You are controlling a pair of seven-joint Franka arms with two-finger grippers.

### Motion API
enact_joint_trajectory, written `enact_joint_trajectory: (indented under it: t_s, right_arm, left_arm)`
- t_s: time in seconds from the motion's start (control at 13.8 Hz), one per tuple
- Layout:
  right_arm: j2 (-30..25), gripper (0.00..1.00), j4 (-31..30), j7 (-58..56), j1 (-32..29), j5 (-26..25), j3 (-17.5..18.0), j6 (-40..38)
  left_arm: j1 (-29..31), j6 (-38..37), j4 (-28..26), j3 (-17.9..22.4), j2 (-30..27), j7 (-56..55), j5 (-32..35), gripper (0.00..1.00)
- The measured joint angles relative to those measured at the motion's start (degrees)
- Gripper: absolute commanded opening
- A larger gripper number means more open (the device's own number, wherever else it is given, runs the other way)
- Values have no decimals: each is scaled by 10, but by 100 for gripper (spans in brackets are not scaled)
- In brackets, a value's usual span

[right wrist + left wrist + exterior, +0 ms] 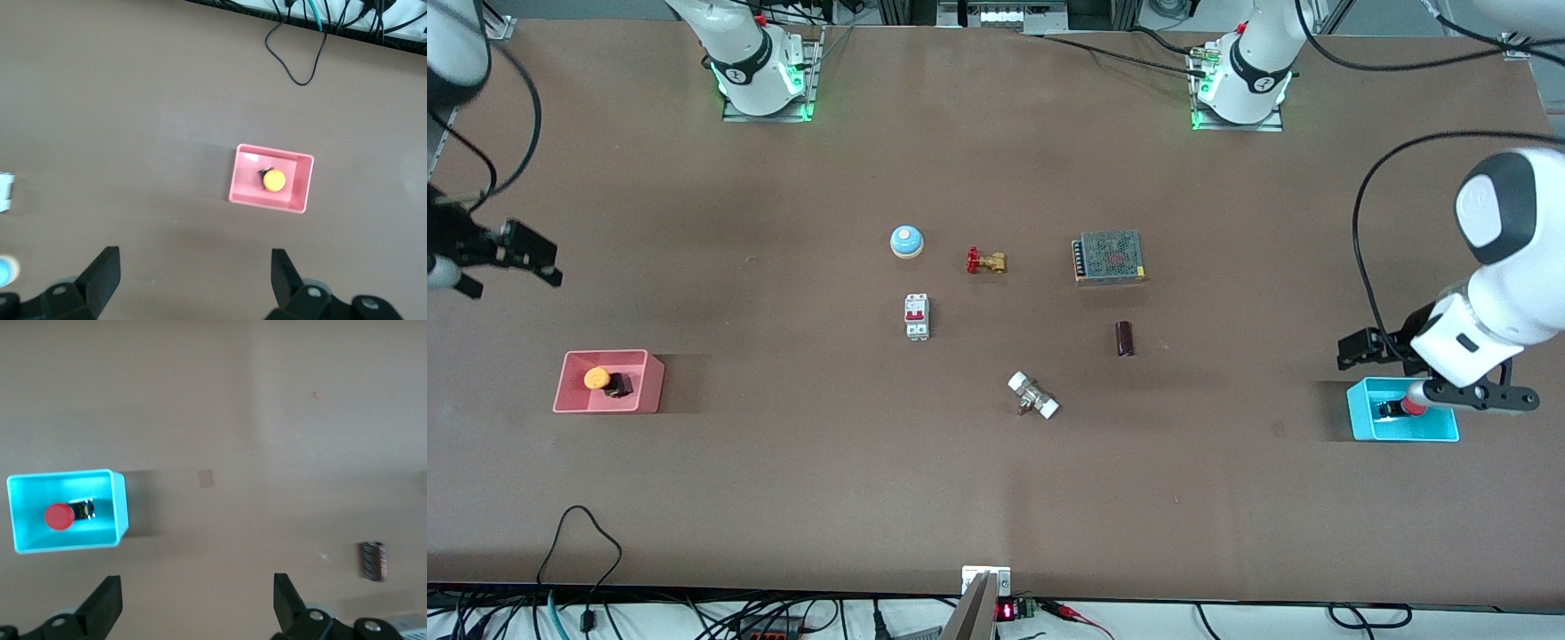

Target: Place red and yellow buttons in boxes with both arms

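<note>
Fingers spread wide and holding nothing, the left gripper (193, 607) hung above the table near the cyan-blue box (1360, 418), at the left arm's end of the table, where the red button (59, 517) lay on its side against the box floor, cap and black body both showing. The right gripper (193, 283), its fingers equally far apart and empty, was raised over the right arm's end of the table, with the pink-red box (303, 183) in its wrist camera's sight. The yellow button (598, 379) rested inside that box, also tipped over. With each button lying free in its own box and neither gripper touching anything, the task looked complete; the lifted, open grippers suggested both arms were clear of the boxes so as not to knock their thin walls. The blue dome (906, 241), the brass valve (986, 261) and the white breaker (917, 316) sat mid-table, well apart from both boxes.
</note>
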Motion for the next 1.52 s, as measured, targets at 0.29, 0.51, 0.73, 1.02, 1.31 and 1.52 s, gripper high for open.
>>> enact_joint_trajectory:
  t_s: [0.29, 0.51, 0.73, 1.02, 1.31, 1.52]
  right_arm:
    - [-41, 100, 39, 14, 37, 22, -31, -172]
    - [-17, 100, 56, 14, 82, 24, -83, -181]
    - [5, 100, 60, 15, 103, 24, -89, -181]
    - [6, 100, 60, 16, 110, 24, -89, -182]
    - [6, 100, 60, 16, 118, 20, -89, -184]
    - [6, 100, 60, 16, 119, 19, -90, -184]
  left_arm:
    - [-3, -66, 0, 10, -68, -55, 0, 100]
    - [0, -87, 0, 14, -99, -60, 0, 100]
    - [8, -92, 0, 15, -119, -64, 0, 100]
    - [10, -104, 0, 17, -121, -68, 0, 100]
    - [10, -124, 0, 12, -121, -68, 1, 100]
    - [10, -131, 0, 11, -121, -68, 1, 100]
